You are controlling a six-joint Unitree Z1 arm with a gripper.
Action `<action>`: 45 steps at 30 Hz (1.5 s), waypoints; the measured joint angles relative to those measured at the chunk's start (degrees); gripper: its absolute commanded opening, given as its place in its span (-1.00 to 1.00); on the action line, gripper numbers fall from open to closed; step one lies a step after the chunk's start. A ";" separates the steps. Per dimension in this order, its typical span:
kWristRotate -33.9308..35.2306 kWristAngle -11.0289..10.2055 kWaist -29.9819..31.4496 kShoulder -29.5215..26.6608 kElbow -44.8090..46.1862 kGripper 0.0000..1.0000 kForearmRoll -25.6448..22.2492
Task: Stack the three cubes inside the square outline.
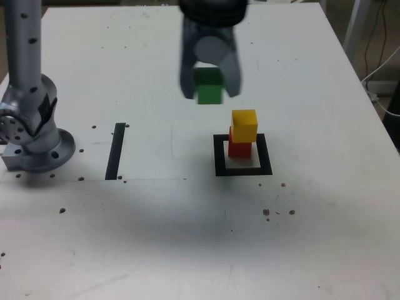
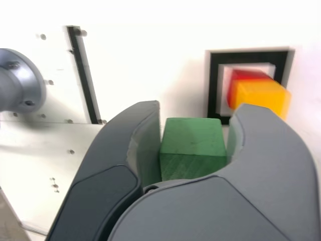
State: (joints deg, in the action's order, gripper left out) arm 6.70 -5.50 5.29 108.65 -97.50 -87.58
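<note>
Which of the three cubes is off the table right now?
The green cube, held in the air between the jaws. The yellow cube sits on the red cube inside the square outline.

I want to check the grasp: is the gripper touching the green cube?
Touching. In the wrist view the gripper has both jaws pressed against the sides of the green cube, with no gap.

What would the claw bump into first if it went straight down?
Probably bare table, beside the yellow cube, not on it. The claw holds the green cube, but depth is hard to judge.
</note>
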 measured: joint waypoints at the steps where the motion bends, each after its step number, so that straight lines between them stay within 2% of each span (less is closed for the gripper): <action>1: 0.23 0.19 -0.11 0.44 -0.12 -0.78 0.16; 13: 0.16 3.99 -1.26 4.73 -2.85 -0.78 1.74; 28: -0.24 4.16 -3.13 5.97 -4.68 -0.77 3.19; 36: -0.36 4.38 -3.56 6.64 -1.32 -0.75 7.51; 45: -0.36 3.80 -3.58 6.90 -1.11 -0.69 8.15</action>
State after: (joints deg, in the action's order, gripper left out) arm 6.34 -1.70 1.71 115.55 -98.61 -79.43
